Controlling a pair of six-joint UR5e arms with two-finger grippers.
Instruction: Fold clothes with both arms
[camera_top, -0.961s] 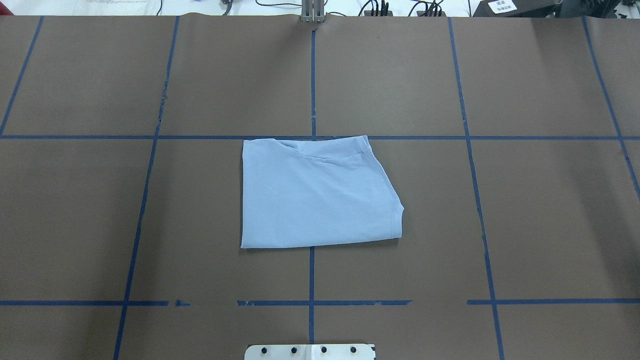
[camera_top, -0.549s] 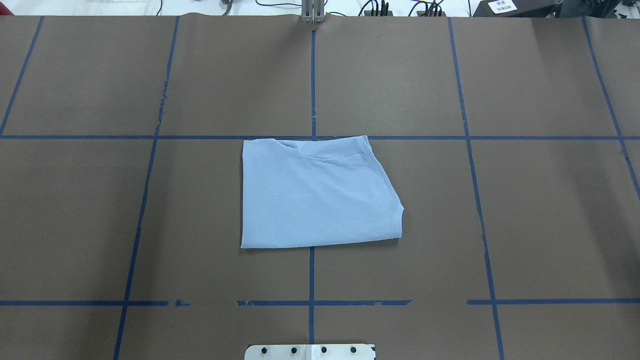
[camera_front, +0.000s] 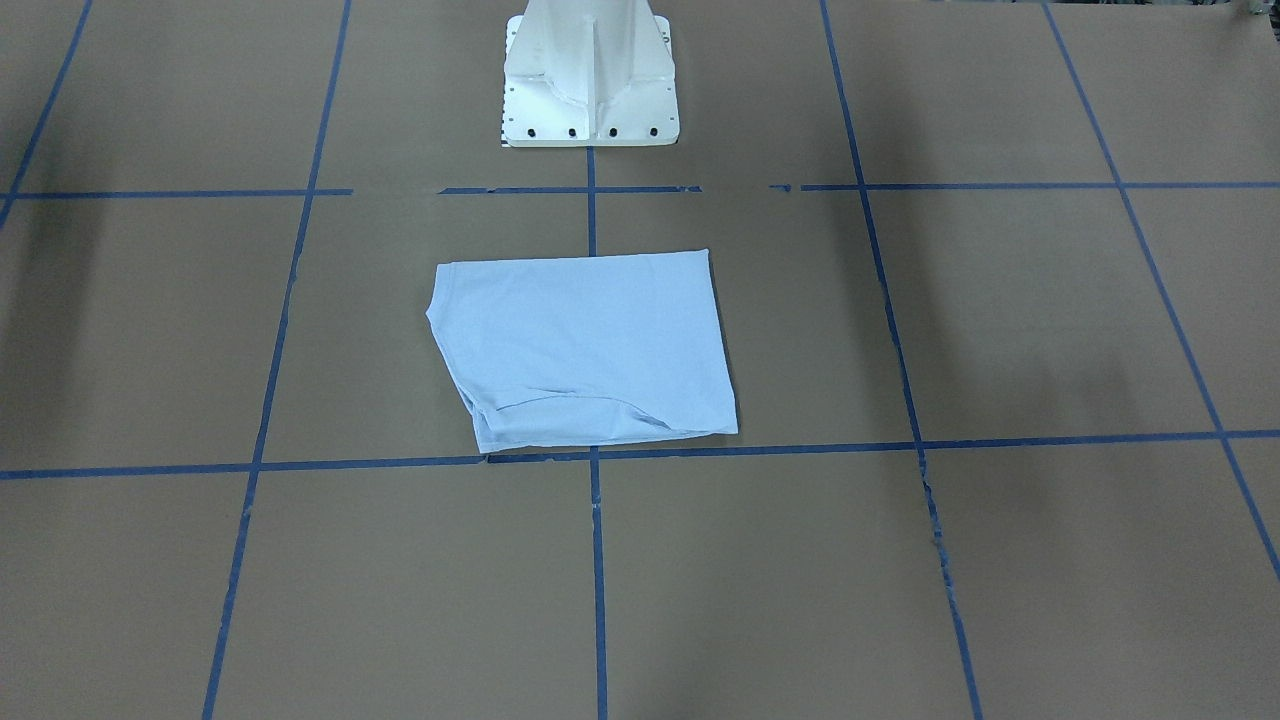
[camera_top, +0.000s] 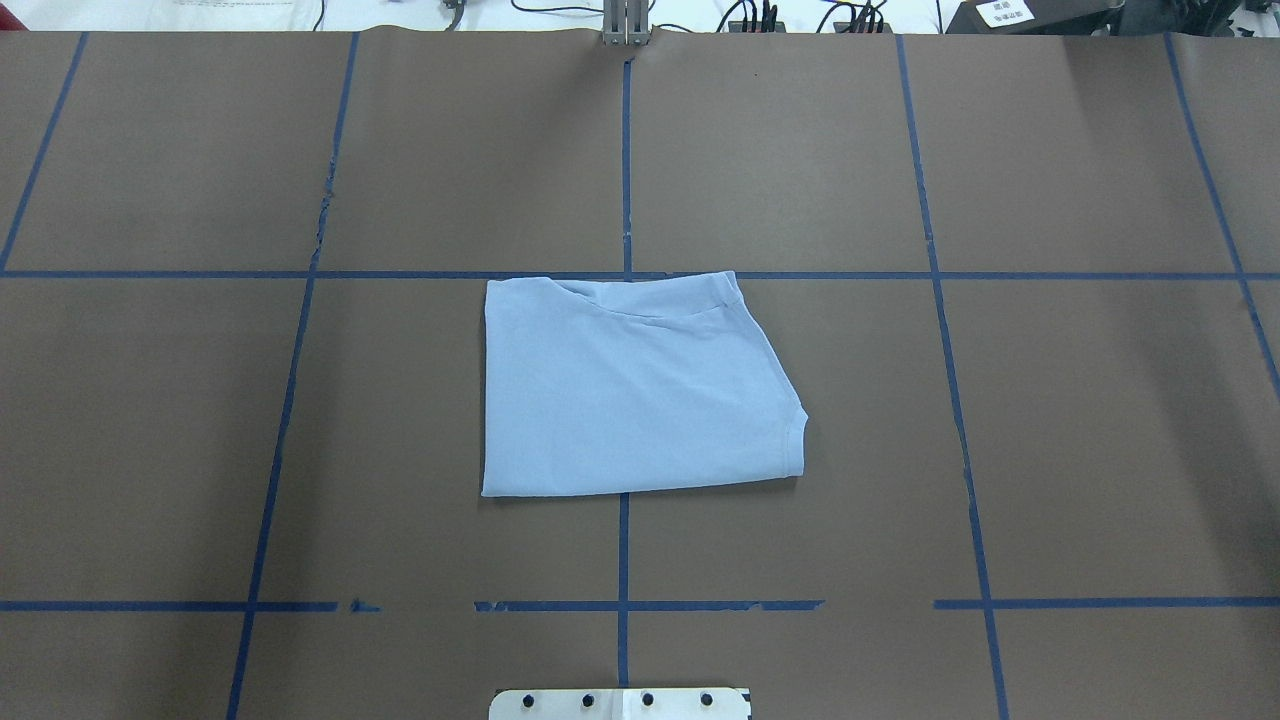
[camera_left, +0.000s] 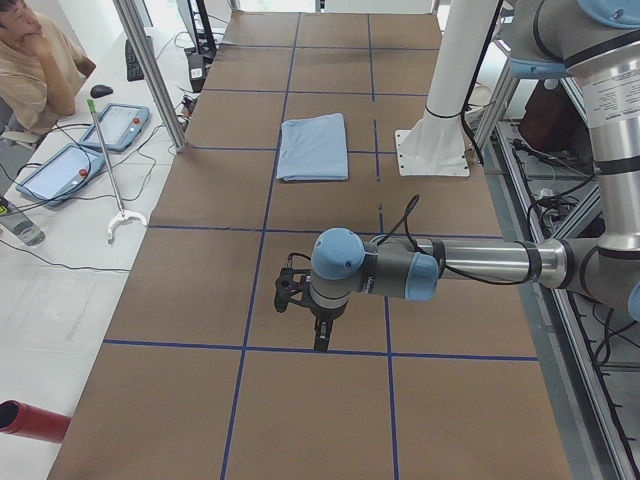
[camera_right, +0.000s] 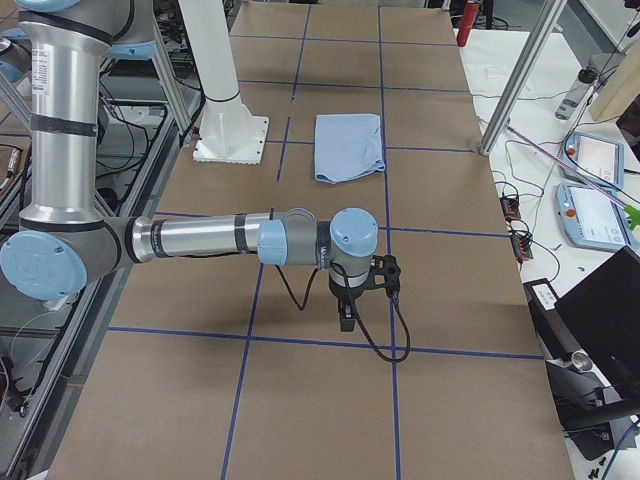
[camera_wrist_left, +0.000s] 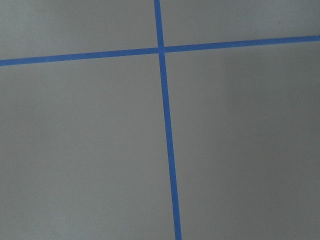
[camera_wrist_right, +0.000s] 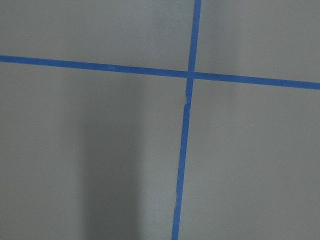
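The clothes are a single light blue T-shirt (camera_top: 630, 390), folded into a flat rectangle at the table's middle, also seen in the front-facing view (camera_front: 585, 345) and both side views (camera_left: 313, 147) (camera_right: 348, 147). Neither arm reaches into the overhead or front-facing view. My left gripper (camera_left: 318, 335) hangs well above bare table far from the shirt, at the table's left end. At the opposite end, my right gripper (camera_right: 347, 318) hangs the same way. I cannot tell whether either is open or shut. Both wrist views show only brown table and blue tape lines.
The white pedestal base (camera_front: 590, 70) stands at the near edge, in front of the shirt. Blue tape lines (camera_top: 625, 150) grid the brown table. A person (camera_left: 35, 60) sits beyond the far edge by tablets (camera_left: 125, 125) and a grabber stick (camera_left: 110, 170). A metal post (camera_right: 515, 80) rises there.
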